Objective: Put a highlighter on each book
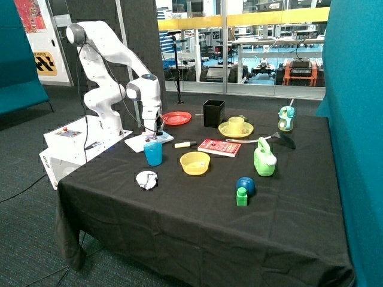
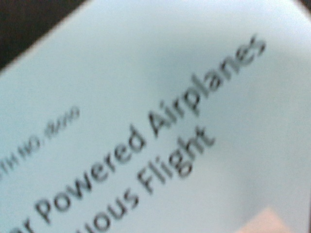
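Observation:
The white book (image 1: 136,142) lies at the table's corner nearest the robot base. My gripper (image 1: 152,136) is down right over it, just behind a blue cup (image 1: 153,153). The wrist view is filled by this book's light blue cover (image 2: 146,87) with black print, seen from very close; a pale pink shape (image 2: 266,221) shows at one corner and I cannot identify it. The red book (image 1: 219,147) lies flat near the table's middle with nothing on it. A yellow highlighter (image 1: 184,144) lies on the black cloth between the two books.
Around the books are a red plate (image 1: 176,118), a black box (image 1: 213,113), a yellow plate with a cup (image 1: 236,128), a yellow bowl (image 1: 195,162), a green watering can (image 1: 264,158), a blue ball with a green block (image 1: 243,189) and a crumpled white object (image 1: 146,179).

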Available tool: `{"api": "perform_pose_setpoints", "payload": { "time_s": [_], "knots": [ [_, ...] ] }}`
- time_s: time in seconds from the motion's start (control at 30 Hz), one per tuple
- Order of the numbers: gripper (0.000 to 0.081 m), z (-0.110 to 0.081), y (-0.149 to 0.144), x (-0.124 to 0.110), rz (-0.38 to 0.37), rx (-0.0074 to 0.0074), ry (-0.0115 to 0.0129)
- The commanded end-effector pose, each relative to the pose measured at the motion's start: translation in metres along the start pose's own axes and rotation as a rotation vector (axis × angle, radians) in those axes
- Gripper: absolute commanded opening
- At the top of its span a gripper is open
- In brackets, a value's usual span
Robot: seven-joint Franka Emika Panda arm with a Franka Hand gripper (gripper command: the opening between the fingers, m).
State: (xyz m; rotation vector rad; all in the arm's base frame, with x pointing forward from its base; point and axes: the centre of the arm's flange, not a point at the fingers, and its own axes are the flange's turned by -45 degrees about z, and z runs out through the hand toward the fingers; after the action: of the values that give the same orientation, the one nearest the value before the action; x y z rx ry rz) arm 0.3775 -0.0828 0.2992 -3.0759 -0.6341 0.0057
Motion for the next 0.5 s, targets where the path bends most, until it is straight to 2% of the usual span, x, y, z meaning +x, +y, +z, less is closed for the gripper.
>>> {"api": "perform_pose_setpoints", "payload": {
  "time_s": [0.0, 0.47],
  "knots": [
    [0.0, 0.0087, -0.004, -0.0219, -0.021, -0.0017, 0.0033],
    [0.0, 0.0128, 0.0025, -0.0227, -0.013, -0.0017, 0.0033]
  ]
}}
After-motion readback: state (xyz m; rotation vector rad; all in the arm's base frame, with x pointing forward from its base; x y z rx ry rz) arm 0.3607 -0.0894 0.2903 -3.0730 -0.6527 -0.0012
